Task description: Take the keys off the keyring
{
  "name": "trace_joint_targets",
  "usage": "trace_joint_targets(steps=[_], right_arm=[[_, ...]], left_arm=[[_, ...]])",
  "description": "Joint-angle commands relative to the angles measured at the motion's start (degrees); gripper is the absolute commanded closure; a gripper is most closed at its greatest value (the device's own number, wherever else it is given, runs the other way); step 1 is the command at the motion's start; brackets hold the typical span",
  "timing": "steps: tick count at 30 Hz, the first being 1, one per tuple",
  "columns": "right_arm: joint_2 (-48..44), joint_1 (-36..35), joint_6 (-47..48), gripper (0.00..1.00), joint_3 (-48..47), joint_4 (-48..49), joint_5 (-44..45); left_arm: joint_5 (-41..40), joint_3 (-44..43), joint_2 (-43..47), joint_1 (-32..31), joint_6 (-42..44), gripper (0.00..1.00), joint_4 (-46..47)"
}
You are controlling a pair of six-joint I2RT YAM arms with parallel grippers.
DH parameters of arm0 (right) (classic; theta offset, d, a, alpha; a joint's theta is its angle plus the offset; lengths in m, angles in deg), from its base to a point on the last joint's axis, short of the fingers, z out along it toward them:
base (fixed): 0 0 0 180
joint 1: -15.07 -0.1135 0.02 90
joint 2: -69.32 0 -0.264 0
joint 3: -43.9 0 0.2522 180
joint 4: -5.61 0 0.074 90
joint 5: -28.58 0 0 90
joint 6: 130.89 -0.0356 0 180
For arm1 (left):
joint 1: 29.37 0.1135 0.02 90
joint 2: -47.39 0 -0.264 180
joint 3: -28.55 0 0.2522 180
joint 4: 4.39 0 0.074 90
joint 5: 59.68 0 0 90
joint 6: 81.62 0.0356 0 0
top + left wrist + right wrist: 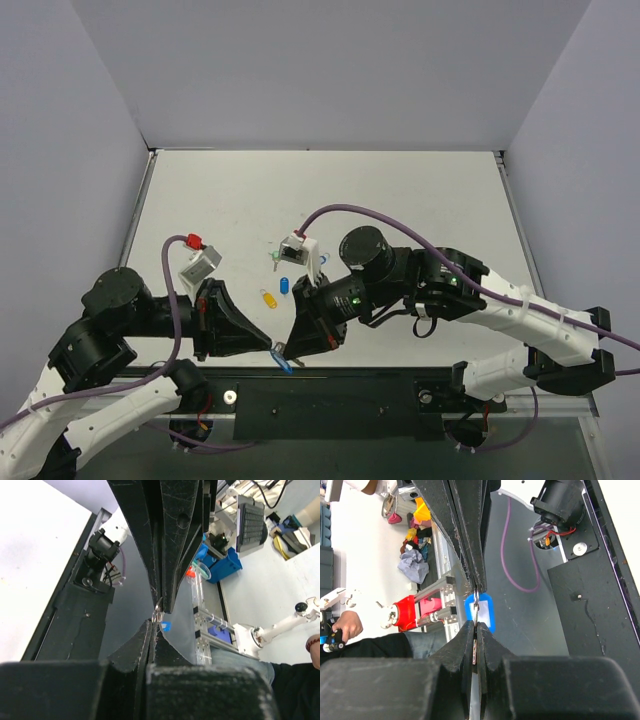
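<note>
From above, the left gripper [272, 347] and right gripper [284, 352] sat tip to tip near the table's [400, 190] front edge, the keyring [286, 364] dangling beneath; in the left wrist view, fingers [135, 650] pinched the keyring [158, 611]; in the right wrist view, fingers [460, 645] clamped the key [482, 611].

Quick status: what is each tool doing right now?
Left tool: closed, apparently pinching the keyring at its metal ring.
Right tool: closed on the key.
</note>
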Motion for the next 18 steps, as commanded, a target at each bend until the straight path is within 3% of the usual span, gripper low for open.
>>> trace_joint_targets(steps=[1,18], right_arm=[[0.21,-0.42,0.57,1.00,-2.77,-0.50,-3.46],[5.75,-2.09,5.93,1.00,-10.06,-11.67,-7.32]], left_arm=[[5.57,-2.91,-1.87,-0.24,5.84,1.00,-6.90],[10.23,-8.10,-7.58,-0.33,15.96,1.00,-21.49]])
